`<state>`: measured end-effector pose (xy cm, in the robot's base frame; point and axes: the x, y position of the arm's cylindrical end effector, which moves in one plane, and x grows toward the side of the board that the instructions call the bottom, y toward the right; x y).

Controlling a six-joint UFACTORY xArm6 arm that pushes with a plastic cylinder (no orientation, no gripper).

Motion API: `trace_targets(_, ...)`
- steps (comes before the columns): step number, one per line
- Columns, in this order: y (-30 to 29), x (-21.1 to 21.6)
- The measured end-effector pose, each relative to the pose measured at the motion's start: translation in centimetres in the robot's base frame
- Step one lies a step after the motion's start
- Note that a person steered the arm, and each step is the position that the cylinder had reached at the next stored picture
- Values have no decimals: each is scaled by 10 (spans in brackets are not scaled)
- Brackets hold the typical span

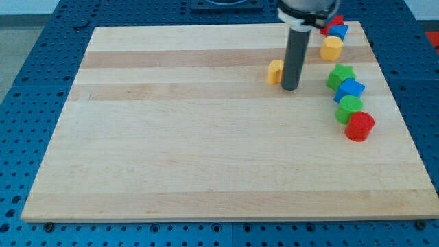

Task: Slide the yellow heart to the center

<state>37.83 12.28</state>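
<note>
- On the near half of the bench [206, 178] nothing stands except at the right; the bare wood runs from the near edge up past the middle, so the centre the yellow heart must reach is open.
- To the right, going from near to far, sits a tight cluster: a red cylinder [359, 127], a green block [348, 108] just behind it, a blue block [351, 88], then a green star [339, 75]. They appear to touch one another in a chain.
- Farther back and left of that cluster, my tip [290, 88] rests on the wood immediately right of the yellow heart [276, 71], touching it or nearly so. There is no gripper here, only the rod, so nothing is held.
- The heart lies in the far half, right of the middle, well short of the centre.
- At the far right corner are a yellow block [331, 48], a blue one [338, 31] and a red one [333, 23], partly hidden by the arm.
- Risk, as I judge it: from this side a push sends the heart left, not nearer, so it could slide past the centre line along the far side. An off-centre contact could also spin it off my tip.
</note>
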Motion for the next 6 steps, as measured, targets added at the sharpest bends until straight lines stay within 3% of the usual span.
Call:
trace_targets(2, 10, -47)
trace_targets(4, -63, -19)
trace_targets(6, -71, -17)
